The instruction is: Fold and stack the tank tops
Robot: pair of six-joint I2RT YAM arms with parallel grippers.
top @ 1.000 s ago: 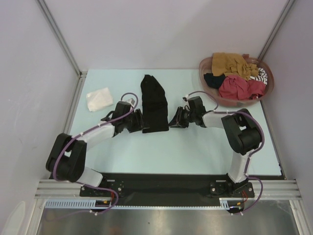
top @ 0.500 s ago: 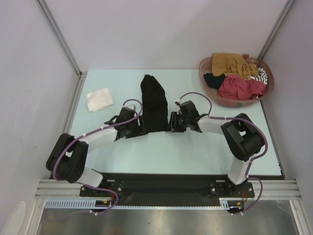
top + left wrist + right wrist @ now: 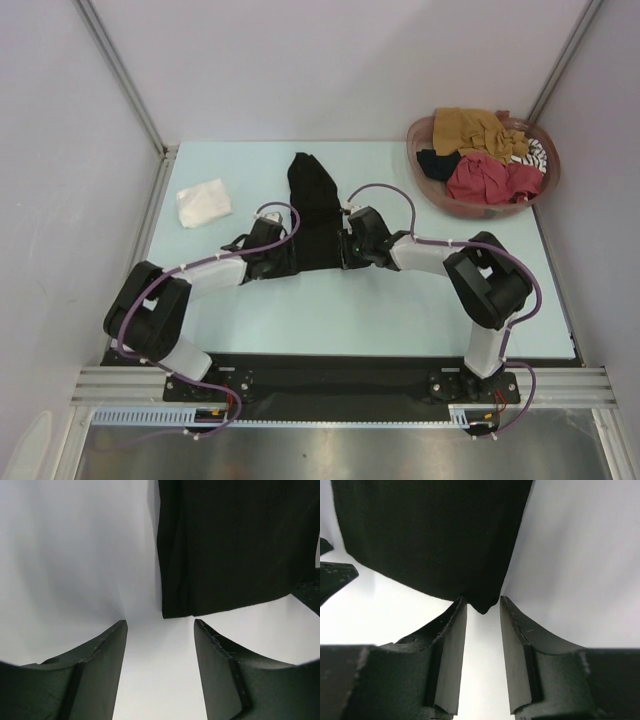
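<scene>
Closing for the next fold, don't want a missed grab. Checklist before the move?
1. Left claw open: ok.
2. Right claw open: ok.
3. Black top corner inside left claw: not ok, the corner lies just ahead of the tips.
4. Corner inside right claw: ok, though only its tip is in.
5. Black top flat on table: ok.
6. White top and basket apart from the black top: ok.
</scene>
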